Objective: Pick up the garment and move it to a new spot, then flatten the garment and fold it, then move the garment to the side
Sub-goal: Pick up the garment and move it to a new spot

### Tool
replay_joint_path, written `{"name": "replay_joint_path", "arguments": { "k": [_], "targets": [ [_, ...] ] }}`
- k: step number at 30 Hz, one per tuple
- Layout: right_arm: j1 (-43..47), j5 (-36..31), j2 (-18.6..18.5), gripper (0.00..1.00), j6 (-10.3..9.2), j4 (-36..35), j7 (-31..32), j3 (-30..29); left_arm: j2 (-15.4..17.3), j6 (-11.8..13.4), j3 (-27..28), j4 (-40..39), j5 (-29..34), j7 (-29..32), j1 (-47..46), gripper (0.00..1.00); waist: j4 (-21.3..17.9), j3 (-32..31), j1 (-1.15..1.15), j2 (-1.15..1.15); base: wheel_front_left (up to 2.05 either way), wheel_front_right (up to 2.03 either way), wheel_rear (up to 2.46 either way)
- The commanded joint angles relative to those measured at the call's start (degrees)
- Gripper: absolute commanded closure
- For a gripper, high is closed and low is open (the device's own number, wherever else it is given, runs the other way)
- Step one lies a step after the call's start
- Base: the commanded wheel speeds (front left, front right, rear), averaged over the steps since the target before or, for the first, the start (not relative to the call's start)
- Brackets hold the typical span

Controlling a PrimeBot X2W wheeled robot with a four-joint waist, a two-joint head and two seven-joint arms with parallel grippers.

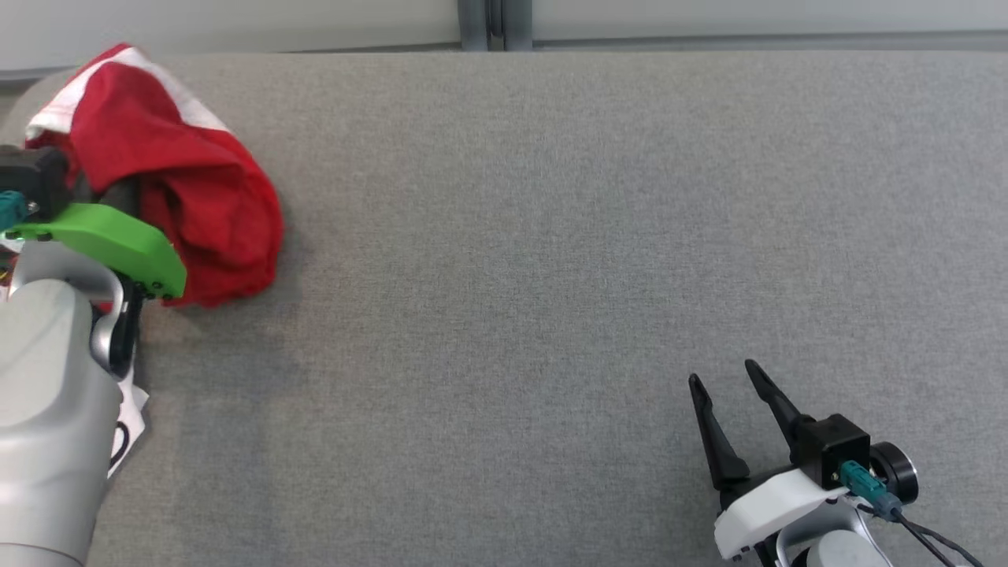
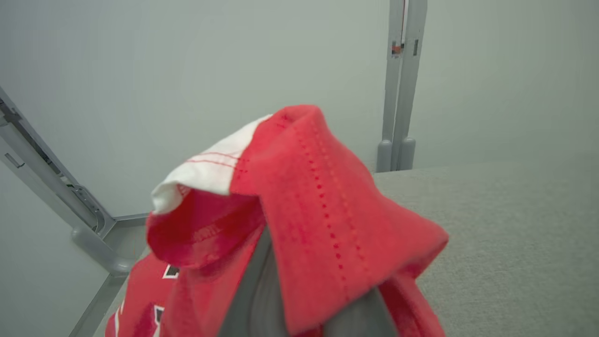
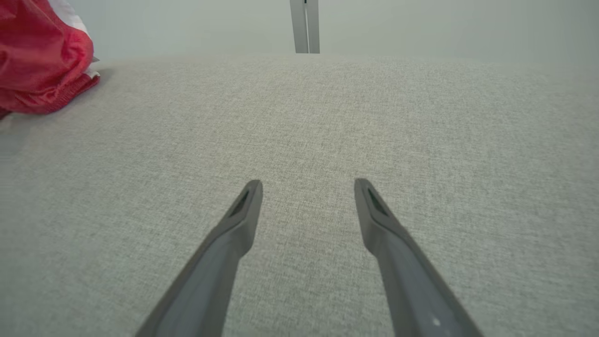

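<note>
At the far left, the crumpled red-and-white cloth garment [image 1: 213,197] is sitting bunched near the back corner of the grey fabric-covered counter [image 1: 551,236], close to its left edge. The left fingers [image 2: 255,299] are pressing tightly together inside the heap, with a red fold and its white hem draping over them in the left wrist view. They are gripping fabric, though how many layers is hidden.

That is where trouble is likely lying. A pinch on a loose outer fold may be slipping free once the arm is lifting. A pinch through several layers may be bringing the garment up as a knot that is resisting flattening. With the heap so near the edge, any dropped part may be sliding off the counter. The cloth draping over the fingers is also hiding the grip from checking.

Moving right, the wide middle of the counter is offering a landing spot. At the lower right, the right fingers [image 3: 234,243] are standing wide apart, holding nothing, low over the counter and well apart from the garment, too far off to be catching a slip.
</note>
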Motion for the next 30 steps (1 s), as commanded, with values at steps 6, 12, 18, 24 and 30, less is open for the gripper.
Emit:
{"name": "replay_joint_path", "arguments": {
  "k": [6,12,18,24,30],
  "targets": [
    [3.2,1.3,0.5,0.00,-0.01,0.3,-0.2,0.0,-3.0,0.1,-1.6,-16.7,-2.7,4.1,5.1,1.00,0.3,-9.2,0.00,0.00,0.00,0.00,0.00],
    [4.8,1.5,0.6,0.00,0.00,-0.2,-0.2,-0.5,-5.1,2.0,-5.0,-39.6,-6.5,14.5,14.1,1.00,-3.8,-10.9,0.00,0.00,0.00,0.00,0.00],
    [5.1,1.5,0.7,0.00,-0.01,-0.6,-0.2,-1.3,-7.0,3.8,-11.4,-54.2,-8.4,22.3,22.5,1.00,-9.3,-9.9,0.00,0.00,0.00,0.00,0.00],
    [4.6,2.2,0.8,0.00,-0.01,-0.7,-0.2,-1.7,-9.9,3.7,-15.3,-48.8,-10.1,22.6,26.5,1.00,-15.3,-8.5,0.00,0.00,0.00,0.00,0.00],
    [5.1,3.9,0.8,0.00,0.00,-0.8,-0.2,-1.8,-10.0,2.9,-14.7,-28.7,-8.9,17.8,24.2,1.00,-18.8,-7.0,0.00,0.00,0.00,0.00,0.00]
  ]
}}
